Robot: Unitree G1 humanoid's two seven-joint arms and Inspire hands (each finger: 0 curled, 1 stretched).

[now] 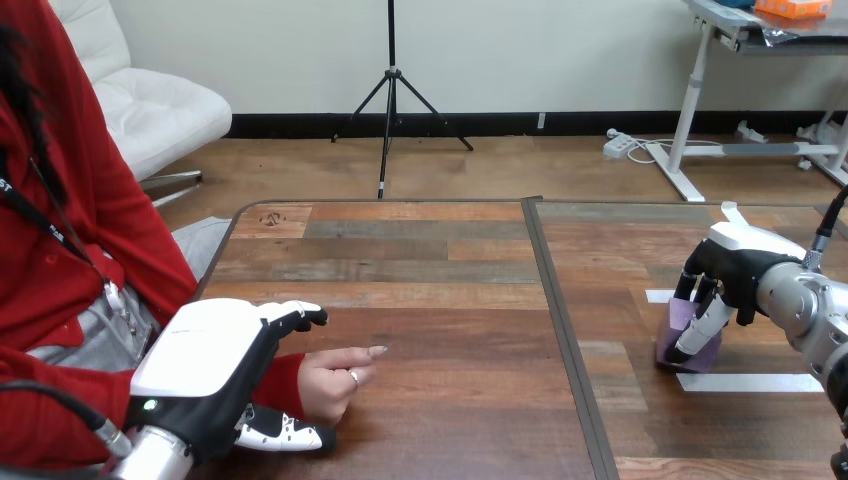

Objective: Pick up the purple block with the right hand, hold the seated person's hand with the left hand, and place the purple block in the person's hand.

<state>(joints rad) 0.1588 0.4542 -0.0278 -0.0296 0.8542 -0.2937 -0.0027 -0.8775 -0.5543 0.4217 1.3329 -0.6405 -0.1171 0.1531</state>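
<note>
The purple block (671, 340) stands on the right table, at the view's right. My right hand (738, 262) comes down on it from above, with its thumb on the block's front face and its fingers at the far side, gripping it. The block's base seems to rest on the wood. At the lower left, the person's hand (332, 380) lies on the table, loosely closed, one finger pointing right. My left hand (205, 360) is at the person's wrist. Its fingers (298, 317) reach past the far side and its thumb (285, 436) lies on the near side, not closed round the wrist.
White tape strips (748, 382) mark the table beside the block. A dark seam (560, 330) runs between the two tabletops. The person sits at the left edge, with a red sleeve (60, 420) along the table's near left corner.
</note>
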